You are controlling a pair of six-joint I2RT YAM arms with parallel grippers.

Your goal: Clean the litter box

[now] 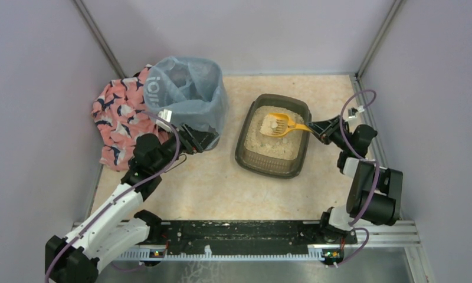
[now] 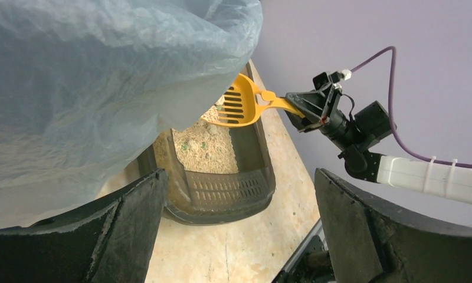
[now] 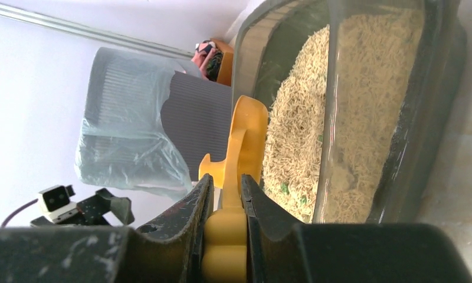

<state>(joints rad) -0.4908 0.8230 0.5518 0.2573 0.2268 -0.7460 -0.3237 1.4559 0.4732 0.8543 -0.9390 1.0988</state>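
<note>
Cloth: pink with dark shapes. It lies at the far left, just beside the bin.
Bin: tall, with a light blue bag over it. It stands far and left on the counter.
Left pincer: released, with its fingers wide apart and nothing in them. It is held high at the near right side of the bin.
Litter box: a shallow dark tray with round corners. It rests on the counter, right of the bin and apart from it, between the two arms.
Litter: beige grains in the box, with a few small green bits.
Scoop: yellow, with slots in its bowl. The bowl is over the far part of the litter, and a pale lump sits in it. The handle reaches out over the right rim of the box.
Right pincer: clenched, grasping the end of the scoop's handle, just to the right of the box.
</note>
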